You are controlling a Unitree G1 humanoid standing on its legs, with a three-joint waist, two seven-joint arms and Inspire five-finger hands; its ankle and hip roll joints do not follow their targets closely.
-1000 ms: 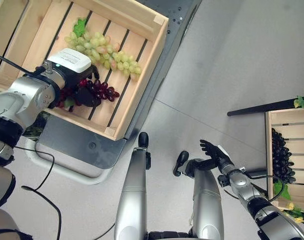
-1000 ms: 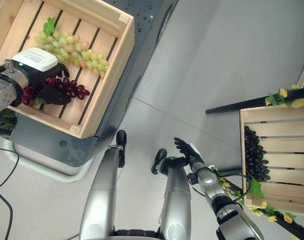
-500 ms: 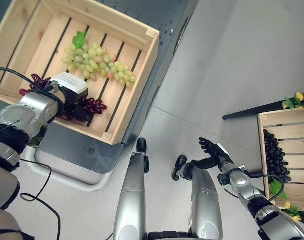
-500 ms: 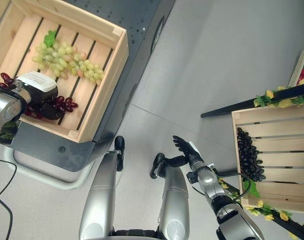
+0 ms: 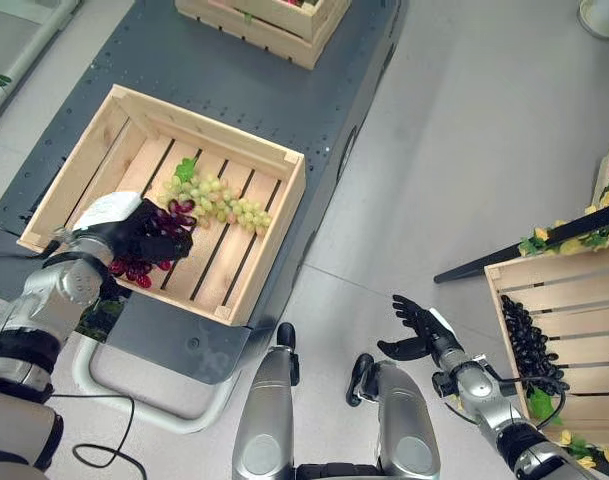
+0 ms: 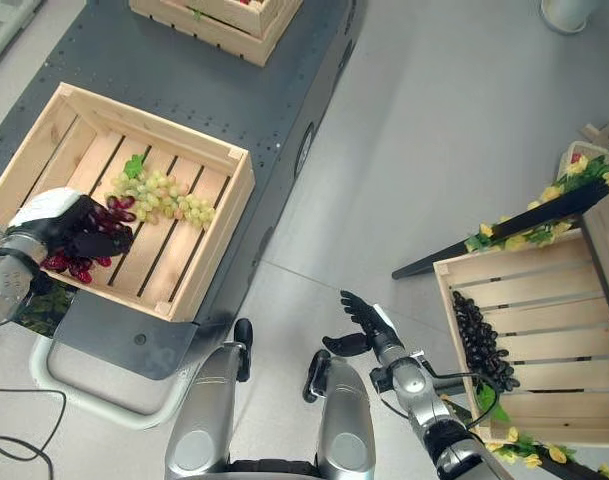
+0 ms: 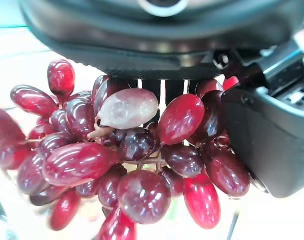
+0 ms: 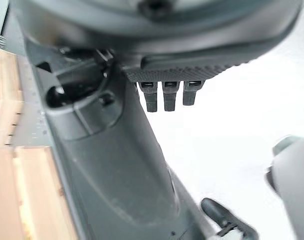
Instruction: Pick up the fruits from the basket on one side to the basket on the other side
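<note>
My left hand (image 5: pixel 124 232) is shut on a bunch of red grapes (image 5: pixel 156 237) over the near left part of the wooden crate (image 5: pixel 267 250) on the dark platform. The grapes (image 7: pixel 137 165) hang against its palm and fingers in the left wrist view. A bunch of green grapes (image 5: pixel 216 199) with a leaf lies on the slats of that crate, just beyond the hand. My right hand (image 5: pixel 416 326) hangs open over the floor at the lower right. A second wooden crate (image 5: pixel 574 293) at the right edge holds a bunch of black grapes (image 5: pixel 529 345).
The dark platform (image 5: pixel 234 70) carries another crate (image 5: pixel 269 20) at its far end. A dark bar with yellow flowers and leaves (image 5: pixel 544 240) leans by the right crate. Grey floor (image 5: pixel 464 130) lies between the platform and the right crate.
The camera has pulled back, so the whole scene looks smaller. My left hand has closed on the red grapes and lifted them off the slats. The right hand has also risen.
</note>
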